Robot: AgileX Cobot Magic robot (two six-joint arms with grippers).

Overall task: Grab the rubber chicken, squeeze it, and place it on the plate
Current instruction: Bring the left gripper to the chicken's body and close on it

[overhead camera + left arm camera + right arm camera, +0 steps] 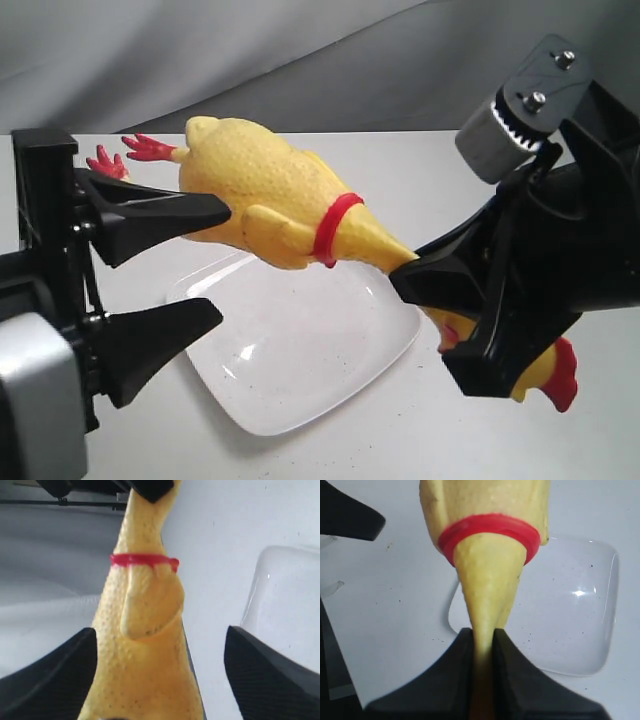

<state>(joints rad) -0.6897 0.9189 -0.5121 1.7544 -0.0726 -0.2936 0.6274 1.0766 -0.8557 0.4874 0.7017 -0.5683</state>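
The rubber chicken (270,190) hangs in the air, tilted over the far part of the white plate (300,370). My right gripper (425,290) is shut on its neck below the red collar; the head (545,375) with its red comb pokes out beneath the gripper. In the right wrist view the neck (487,595) is pinched flat at the gripper (482,635), with the plate (570,620) behind. My left gripper (220,260) stands open. In the left wrist view the chicken's body (145,645) lies between its fingers (160,630), close to one and apart from the other; the plate (285,600) is beside it.
The white table (450,440) carries the plate. A grey cloth backdrop (300,60) rises behind the table's far edge. The chicken's red feet (145,150) point to the far left, beside my left arm's black mount (45,190).
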